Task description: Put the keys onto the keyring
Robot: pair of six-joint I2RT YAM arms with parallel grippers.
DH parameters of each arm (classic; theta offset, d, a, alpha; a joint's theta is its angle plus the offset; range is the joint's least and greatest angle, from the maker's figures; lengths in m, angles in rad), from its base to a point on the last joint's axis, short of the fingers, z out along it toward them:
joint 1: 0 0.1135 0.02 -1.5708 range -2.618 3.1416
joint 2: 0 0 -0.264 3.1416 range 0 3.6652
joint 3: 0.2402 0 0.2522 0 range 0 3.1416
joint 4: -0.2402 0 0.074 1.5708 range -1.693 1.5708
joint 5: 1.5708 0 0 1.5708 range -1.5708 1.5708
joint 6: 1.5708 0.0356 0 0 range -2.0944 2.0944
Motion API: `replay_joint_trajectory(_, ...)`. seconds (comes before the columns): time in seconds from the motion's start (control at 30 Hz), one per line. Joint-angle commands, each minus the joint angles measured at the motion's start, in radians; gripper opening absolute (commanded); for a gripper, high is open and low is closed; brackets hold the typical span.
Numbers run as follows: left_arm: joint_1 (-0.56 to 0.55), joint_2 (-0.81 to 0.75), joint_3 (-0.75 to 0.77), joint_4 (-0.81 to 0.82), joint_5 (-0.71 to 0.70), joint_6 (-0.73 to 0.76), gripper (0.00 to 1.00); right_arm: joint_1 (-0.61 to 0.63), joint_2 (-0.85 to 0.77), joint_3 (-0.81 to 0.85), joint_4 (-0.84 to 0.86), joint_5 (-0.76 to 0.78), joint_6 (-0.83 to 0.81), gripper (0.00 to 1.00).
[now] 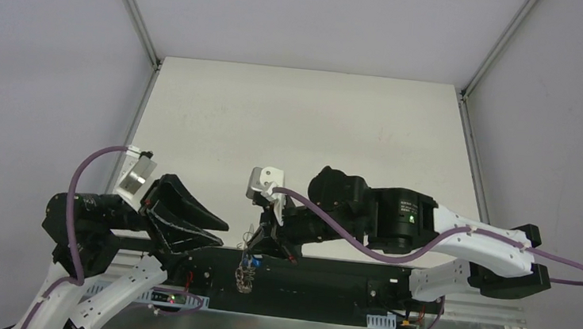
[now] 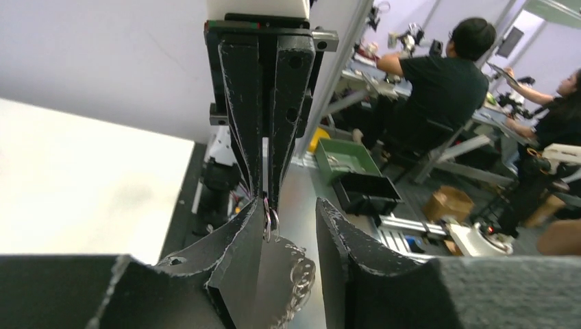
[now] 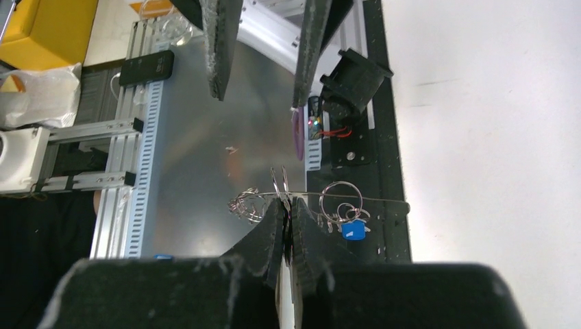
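My right gripper (image 3: 286, 202) is shut on the keyring (image 3: 384, 200), a thin grey wire running sideways across its fingertips. Small silver rings and keys bunch on the wire to the left (image 3: 250, 204), and a blue-headed key (image 3: 353, 230) hangs to the right. From above, the right gripper (image 1: 263, 245) holds the bunch (image 1: 247, 270) over the near table edge. My left gripper (image 1: 221, 234) is open and empty just left of it. In the left wrist view its fingers (image 2: 240, 253) flank the ring (image 2: 272, 221) and hanging keys (image 2: 301, 274). I cannot make out a black-headed key.
The white table (image 1: 307, 126) lies beyond both grippers. A black rail (image 1: 326, 283) and aluminium frame (image 3: 137, 137) run under the keys. A small black motor block (image 3: 353, 79) sits on the rail. People and a green bin (image 2: 346, 157) are off the table.
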Motion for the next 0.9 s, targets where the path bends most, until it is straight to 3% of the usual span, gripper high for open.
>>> replay_joint_trajectory(0.0, 0.001, 0.090, 0.061, -0.127, 0.144, -0.026, 0.33, -0.013, 0.017, 0.076, -0.066, -0.063, 0.055, 0.00)
replay_joint_trajectory(0.87, 0.001, 0.124, -0.004, -0.313, 0.137, 0.048, 0.33, -0.128, 0.103, 0.097, -0.081, -0.269, 0.234, 0.00)
